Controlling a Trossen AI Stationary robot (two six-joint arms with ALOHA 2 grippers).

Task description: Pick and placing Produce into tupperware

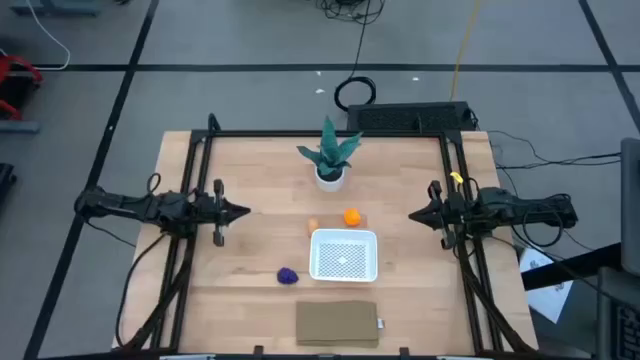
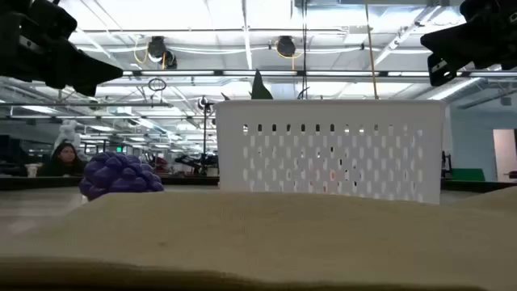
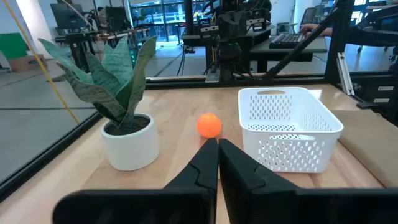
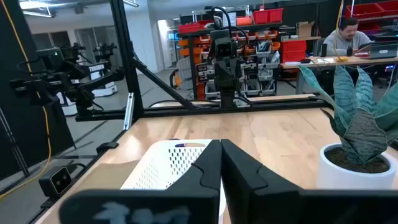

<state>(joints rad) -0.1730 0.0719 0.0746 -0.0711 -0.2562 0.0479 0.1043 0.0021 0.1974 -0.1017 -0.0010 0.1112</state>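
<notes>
White plastic tupperware (image 1: 344, 255) — square, rounded corners, perforated walls and bottom — sits mid-desk (image 1: 250, 200), empty. Round orange ball (image 1: 351, 216) just behind it; small tan-orange piece (image 1: 313, 226) beside ball. Bumpy purple lump (image 1: 288, 275) at tupperware's left. Left gripper (image 1: 243, 211) and right gripper (image 1: 413, 214) at desk sides — fingers pressed together, holding nothing.

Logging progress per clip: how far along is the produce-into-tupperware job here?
Nothing looks done: the tupperware holds no produce. The orange ball and tan-orange piece lie on the table beside it, toward the plant; the purple lump sits at its left. Nothing is in hand: the left gripper and right gripper are shut and empty at the table's sides. All three pieces remain.
</notes>
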